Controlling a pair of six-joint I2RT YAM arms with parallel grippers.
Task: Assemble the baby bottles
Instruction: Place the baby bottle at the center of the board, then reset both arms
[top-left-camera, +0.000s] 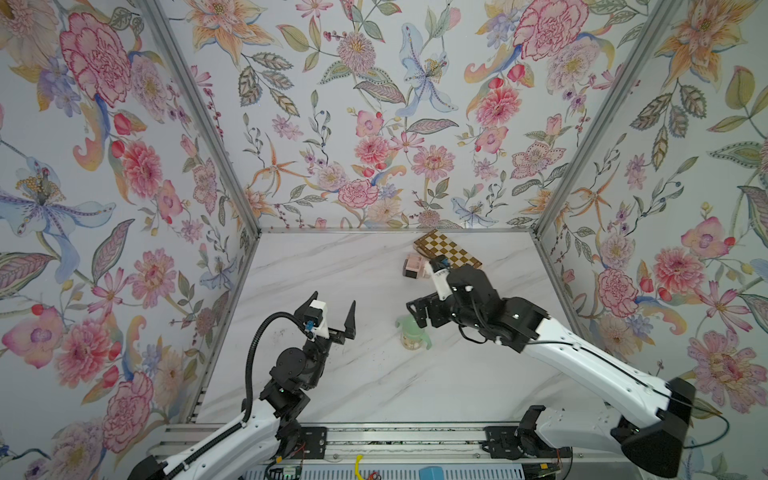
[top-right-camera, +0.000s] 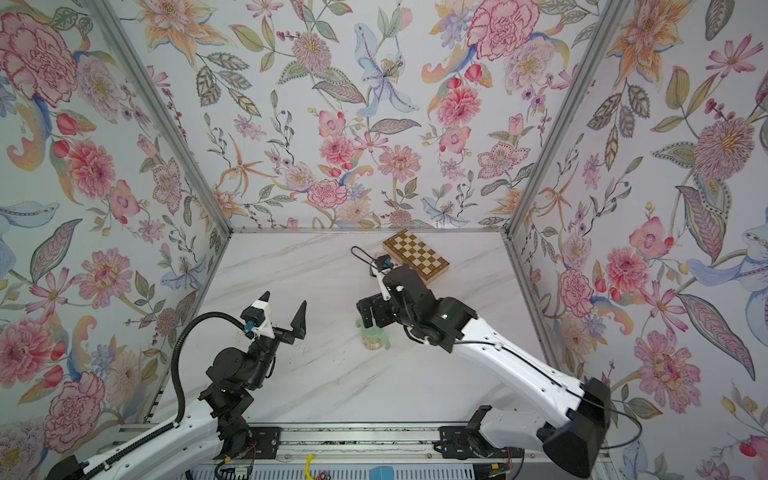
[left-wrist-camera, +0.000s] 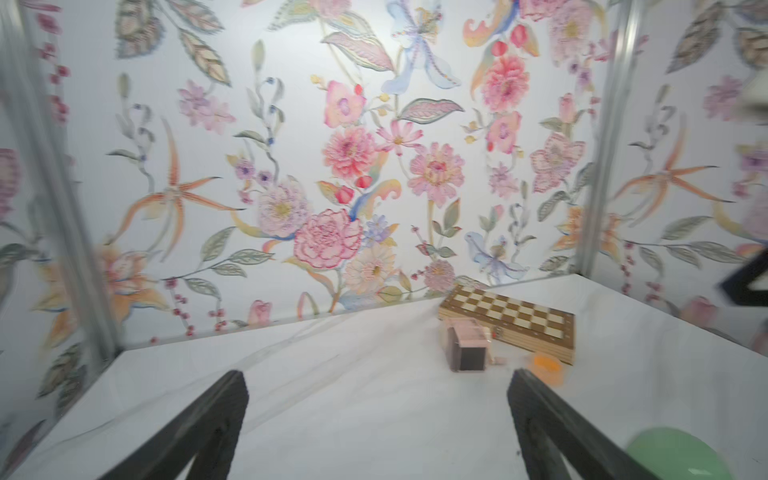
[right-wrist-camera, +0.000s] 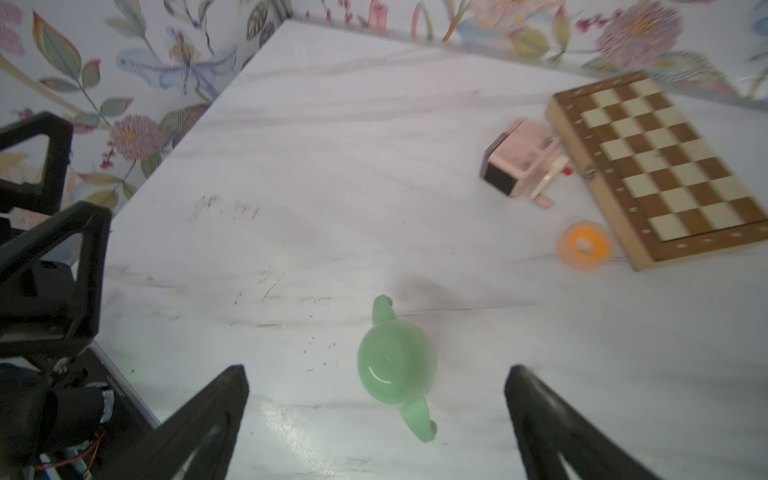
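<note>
The baby bottle (top-left-camera: 412, 337) (top-right-camera: 372, 337) stands upright near the table's middle. It has a clear body with pale yellow prints, a mint-green two-handled collar and a mint-green dome cap (right-wrist-camera: 397, 365). My right gripper (right-wrist-camera: 376, 370) (top-left-camera: 420, 316) hangs open just above it, touching nothing. The orange-yellow nipple ring (right-wrist-camera: 584, 245) (left-wrist-camera: 546, 368) lies apart on the table beside the chessboard. It is hidden under my right arm in both top views. My left gripper (left-wrist-camera: 376, 376) (top-left-camera: 332, 305) stands open and empty to the bottle's left, and the dome cap (left-wrist-camera: 677, 455) shows at the edge of its wrist view.
A folded wooden chessboard (top-left-camera: 449, 249) (right-wrist-camera: 665, 166) lies at the back right. A pink-and-black boxy gadget with a small crank lies against it. Floral walls close the marble table (top-left-camera: 332, 266) on three sides. The left gripper's fingers (right-wrist-camera: 54, 232) show in the right wrist view.
</note>
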